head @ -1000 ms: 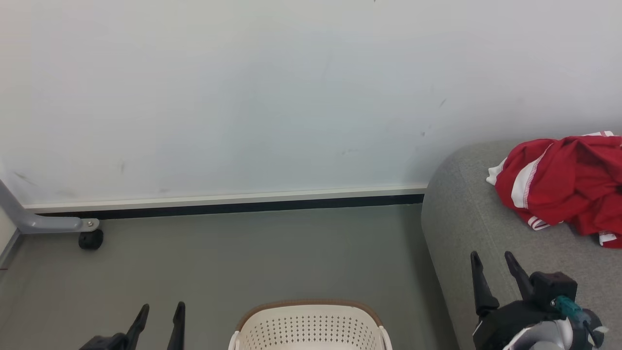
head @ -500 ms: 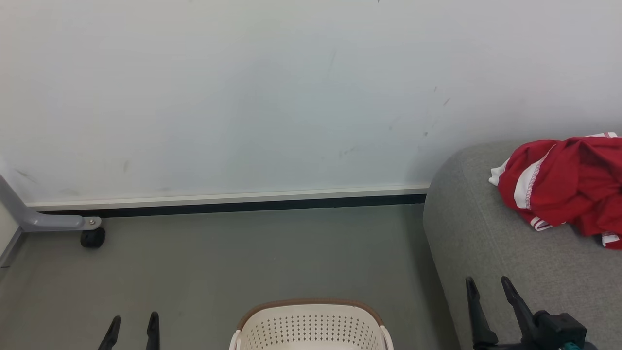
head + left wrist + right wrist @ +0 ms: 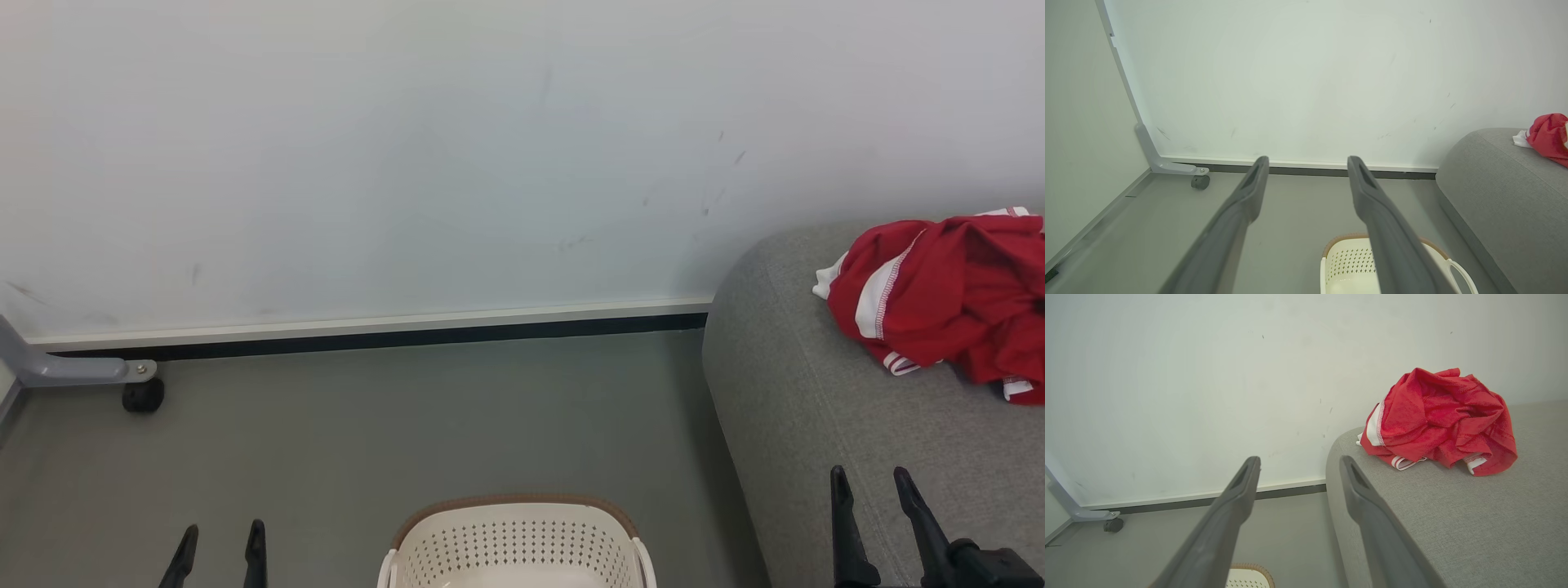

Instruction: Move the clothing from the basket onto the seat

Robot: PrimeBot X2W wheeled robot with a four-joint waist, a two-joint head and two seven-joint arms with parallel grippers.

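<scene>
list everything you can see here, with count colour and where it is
clothing: one crumpled heap, red with white trim, on the seat near the wall
seat: one, grey fabric, right side
basket: one, cream with brown rim, on the floor at bottom centre, left of the seat
wall: one, white with faint scuffs, across the back
skirting strip: one, white over a dark gap, foot of the wall
floor: grey, between wall and basket
frame leg: one, grey metal, far left by the wall
caster: one, black, under the frame leg
left gripper: one, dark, lower left, jaws open
right gripper: one, dark, lower right over the seat, jaws open
</scene>
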